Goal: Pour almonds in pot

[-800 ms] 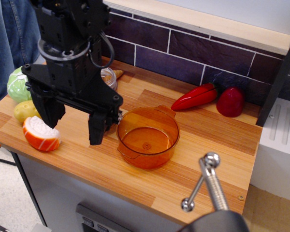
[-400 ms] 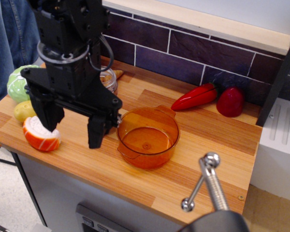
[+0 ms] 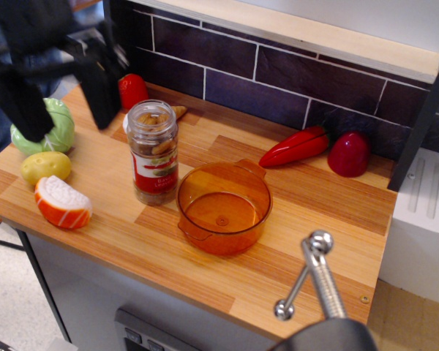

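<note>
The clear jar [image 3: 154, 153] with a red and white label stands upright on the wooden counter, just left of the pot. The almonds [image 3: 153, 121] show through its upper part. The amber-orange transparent pot [image 3: 224, 207] sits empty at the counter's middle, a handle toward the jar. My gripper [image 3: 62, 99] is open and empty, blurred, raised at the upper left, above and left of the jar and apart from it. Its right finger [image 3: 101, 91] hangs in the air just left of the jar.
A green cabbage toy [image 3: 58, 131], yellow potato toy [image 3: 45, 167] and orange-white onion slice [image 3: 62, 202] lie at the left. A long red pepper [image 3: 296, 146] and a round red one [image 3: 349, 153] lie by the tiled wall. Another red toy [image 3: 134, 89] sits behind the jar. A metal handle [image 3: 316, 274] sticks up at the front right.
My gripper has risen and moved left, away from the counter. The jar it was hiding now stands in full view beside the pot. The pot has not moved.
</note>
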Controlling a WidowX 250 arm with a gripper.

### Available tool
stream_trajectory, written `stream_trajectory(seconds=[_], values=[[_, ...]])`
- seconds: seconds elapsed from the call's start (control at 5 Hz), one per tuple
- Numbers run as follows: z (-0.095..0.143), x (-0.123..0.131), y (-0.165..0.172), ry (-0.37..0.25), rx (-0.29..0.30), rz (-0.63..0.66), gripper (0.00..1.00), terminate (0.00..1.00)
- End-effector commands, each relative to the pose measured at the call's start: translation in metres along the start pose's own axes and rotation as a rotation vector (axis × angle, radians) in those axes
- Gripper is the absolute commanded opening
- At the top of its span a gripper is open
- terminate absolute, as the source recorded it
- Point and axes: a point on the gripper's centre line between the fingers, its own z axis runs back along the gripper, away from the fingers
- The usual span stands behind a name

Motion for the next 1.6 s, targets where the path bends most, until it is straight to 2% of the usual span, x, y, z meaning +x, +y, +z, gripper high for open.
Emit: stream_trajectory(seconds=[0.0,0.2,0.4,0.6,0.8,1.0,1.2,1.4], values=[[0.030,0.044,0.025,0.068,-0.216,0.306,1.00,0.00],[0.023,0.064,0.031,0.146,-0.249,0.464,1.00,0.00],[0.018,0.080,0.032,0.158,-0.256,0.594,1.00,0.00],[0.007,0.096,0.027,0.136,-0.215,0.699,1.00,0.00],[-0.006,0.110,0.022,0.153,-0.183,0.810,1.00,0.00],[-0.027,0.122,0.015,0.204,-0.131,0.885,1.00,0.00],[-0.047,0.122,0.013,0.240,-0.070,0.847,1.00,0.00],[-0.059,0.113,0.007,0.235,-0.025,0.800,1.00,0.00]])
